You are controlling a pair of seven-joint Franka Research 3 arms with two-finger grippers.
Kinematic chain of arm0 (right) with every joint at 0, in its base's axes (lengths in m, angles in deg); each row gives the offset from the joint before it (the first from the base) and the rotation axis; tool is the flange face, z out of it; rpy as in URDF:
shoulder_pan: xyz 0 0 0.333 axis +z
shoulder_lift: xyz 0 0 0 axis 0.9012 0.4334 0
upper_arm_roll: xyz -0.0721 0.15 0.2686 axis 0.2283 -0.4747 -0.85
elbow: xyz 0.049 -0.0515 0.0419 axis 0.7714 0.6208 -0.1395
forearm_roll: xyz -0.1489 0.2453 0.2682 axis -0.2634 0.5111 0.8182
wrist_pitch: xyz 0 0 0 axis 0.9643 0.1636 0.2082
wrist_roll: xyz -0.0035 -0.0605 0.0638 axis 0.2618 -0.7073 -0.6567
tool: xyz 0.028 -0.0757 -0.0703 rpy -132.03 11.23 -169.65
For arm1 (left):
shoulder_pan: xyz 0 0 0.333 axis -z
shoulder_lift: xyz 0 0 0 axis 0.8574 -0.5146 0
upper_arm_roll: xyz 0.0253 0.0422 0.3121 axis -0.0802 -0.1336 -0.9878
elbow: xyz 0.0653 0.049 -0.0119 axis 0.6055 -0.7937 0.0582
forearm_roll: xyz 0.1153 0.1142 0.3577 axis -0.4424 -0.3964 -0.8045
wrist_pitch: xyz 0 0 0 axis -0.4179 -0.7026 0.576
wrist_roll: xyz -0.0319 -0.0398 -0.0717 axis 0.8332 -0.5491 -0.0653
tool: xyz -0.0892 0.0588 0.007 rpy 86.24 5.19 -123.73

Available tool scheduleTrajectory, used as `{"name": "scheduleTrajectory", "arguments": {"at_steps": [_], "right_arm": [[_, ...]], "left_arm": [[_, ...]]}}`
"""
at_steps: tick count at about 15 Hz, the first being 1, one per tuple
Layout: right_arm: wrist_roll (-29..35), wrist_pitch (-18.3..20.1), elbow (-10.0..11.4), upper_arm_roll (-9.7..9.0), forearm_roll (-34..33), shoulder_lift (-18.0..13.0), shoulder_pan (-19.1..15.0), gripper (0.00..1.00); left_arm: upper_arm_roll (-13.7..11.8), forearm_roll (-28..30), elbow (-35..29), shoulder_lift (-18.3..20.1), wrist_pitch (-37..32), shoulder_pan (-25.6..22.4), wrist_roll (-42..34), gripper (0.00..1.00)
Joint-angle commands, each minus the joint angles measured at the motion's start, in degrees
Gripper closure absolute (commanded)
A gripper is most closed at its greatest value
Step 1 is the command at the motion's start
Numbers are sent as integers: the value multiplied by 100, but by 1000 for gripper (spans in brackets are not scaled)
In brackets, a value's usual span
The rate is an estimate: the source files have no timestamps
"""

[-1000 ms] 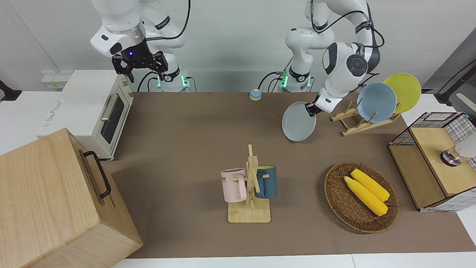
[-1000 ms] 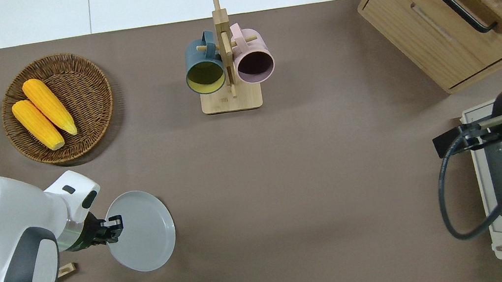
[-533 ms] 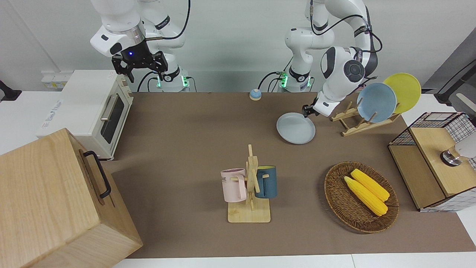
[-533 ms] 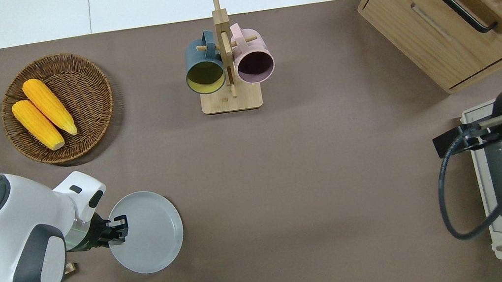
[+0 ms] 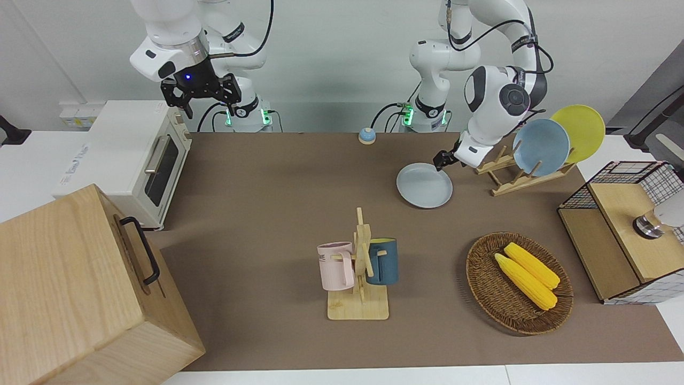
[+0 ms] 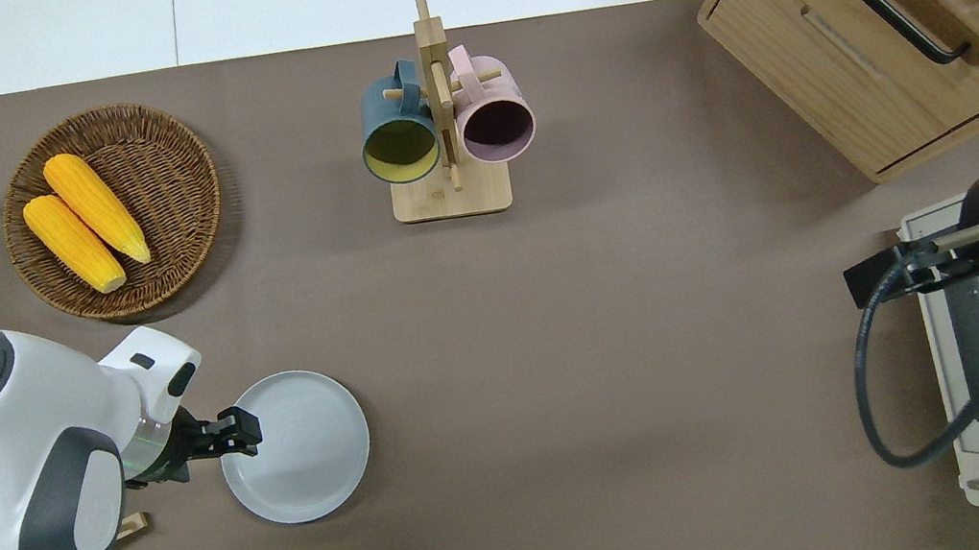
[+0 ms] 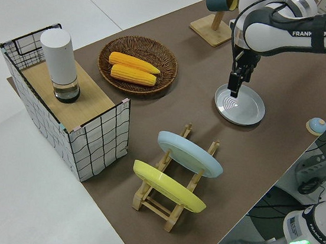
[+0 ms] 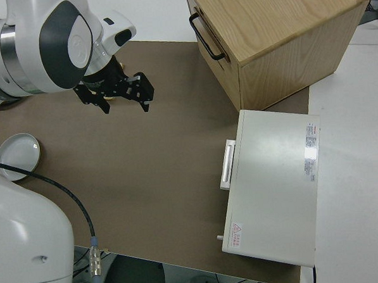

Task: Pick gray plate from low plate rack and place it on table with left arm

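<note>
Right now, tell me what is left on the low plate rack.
The low plate rack holds a blue plate and a yellow plate, both on edge between pegs. The plates cover parts of its rails.

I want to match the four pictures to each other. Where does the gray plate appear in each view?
Front view: gray plate flat on the table, beside the low plate rack.
Overhead view: lower part, at the left gripper.
Left side view: upper part.
Right side view: at the picture's edge.
Shared landmark: the left gripper.
</note>
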Motion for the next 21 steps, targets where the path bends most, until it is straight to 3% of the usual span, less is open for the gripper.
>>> {"name": "scheduleTrajectory", "arguments": {"at_steps": [1,3,15,21], "right_arm": [[-19,87,-35,-38,20,-27,-85,13],[-19,87,-35,-38,20,-27,-84,13],[-19,87,-35,-38,20,-27,-76,11],[-19,87,-35,-38,20,-27,-76,13]], "left_arm": [[-52,-393,597,-9,-19,-19,58,2],[-69,-861,966,9,-45,-54,40,5],[-183,-686,2593,-26,-1406,60,-56,5],[-166,-369,2822,18,-1784,51,-276,5]]}}
